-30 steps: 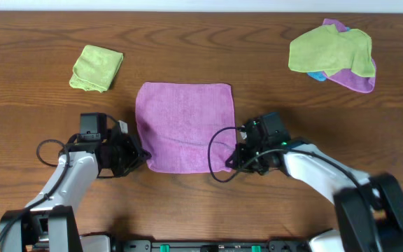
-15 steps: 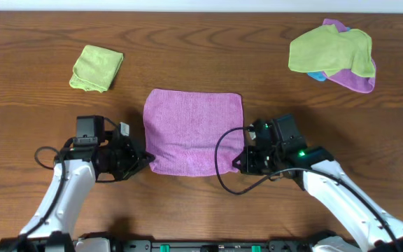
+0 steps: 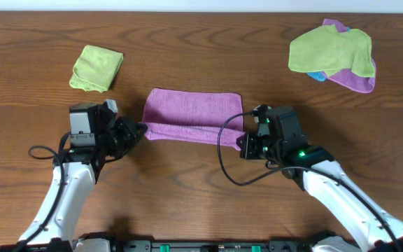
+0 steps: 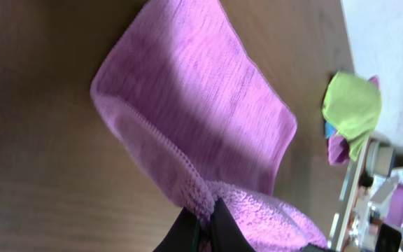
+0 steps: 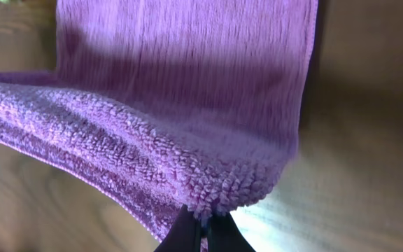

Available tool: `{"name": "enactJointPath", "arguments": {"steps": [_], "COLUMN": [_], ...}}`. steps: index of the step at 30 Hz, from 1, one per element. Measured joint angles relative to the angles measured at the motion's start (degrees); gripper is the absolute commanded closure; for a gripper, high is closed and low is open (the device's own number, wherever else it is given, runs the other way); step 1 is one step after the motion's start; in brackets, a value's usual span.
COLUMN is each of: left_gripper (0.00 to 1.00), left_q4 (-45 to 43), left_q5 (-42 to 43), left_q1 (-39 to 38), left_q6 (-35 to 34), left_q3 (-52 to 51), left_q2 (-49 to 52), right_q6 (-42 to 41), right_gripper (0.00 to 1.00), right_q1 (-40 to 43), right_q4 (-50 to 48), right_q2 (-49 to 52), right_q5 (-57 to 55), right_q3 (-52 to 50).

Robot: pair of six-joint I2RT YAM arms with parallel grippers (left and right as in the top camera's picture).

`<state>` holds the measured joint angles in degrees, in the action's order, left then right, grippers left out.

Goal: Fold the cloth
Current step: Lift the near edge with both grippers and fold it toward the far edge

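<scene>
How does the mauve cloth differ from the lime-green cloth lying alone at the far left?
The mauve cloth is pinkish-purple; the lime-green cloth is yellow-green. The mauve cloth is pinched at its near corners by the left tool and right tool, near edge lifted; the lime-green cloth lies untouched. The mauve cloth spreads as a wide strip; the lime-green cloth is a smaller folded square. Both are soft cloths.

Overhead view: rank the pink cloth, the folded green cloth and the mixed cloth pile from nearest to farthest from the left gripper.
1. The pink cloth, its corner pinched in the left gripper.
2. The folded green cloth, on the far left part of the table.
3. The cloth pile, at the far right corner.
</scene>
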<state>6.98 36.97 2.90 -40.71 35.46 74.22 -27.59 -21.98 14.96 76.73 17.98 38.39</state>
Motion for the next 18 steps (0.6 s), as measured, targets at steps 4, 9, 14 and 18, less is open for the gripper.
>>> {"name": "enactJointPath", "arguments": {"steps": [4,9,14,18], "left_gripper": [0.95,0.94,0.94,0.94], "left_q4": [-6.7,-17.7,-20.5,-20.5], "left_q5": [-1.2,-2.7,-3.0,-3.6], "left_q1": [-0.3,-1.1,-1.6,-1.9], "left_q6": [-1.7,-4.2,-5.0,-5.1], "left_q3": [0.0,0.1,2.5,6.8], "left_q2": [3.3,10.1,16.6,20.5], "right_q6": [1.2,2.3,4.2,5.8], "right_gripper": [0.99,0.99,0.99,0.99], "right_q1": [0.0,0.5,1.9,2.7], "right_q4": [-6.5,-12.2,-14.9,-17.1], "right_q2": [4.3,9.5,13.1,16.1], "right_q5": [-1.2,-1.9,-2.2,-3.1], "right_q3": [0.0,0.1,1.3,4.3]}}
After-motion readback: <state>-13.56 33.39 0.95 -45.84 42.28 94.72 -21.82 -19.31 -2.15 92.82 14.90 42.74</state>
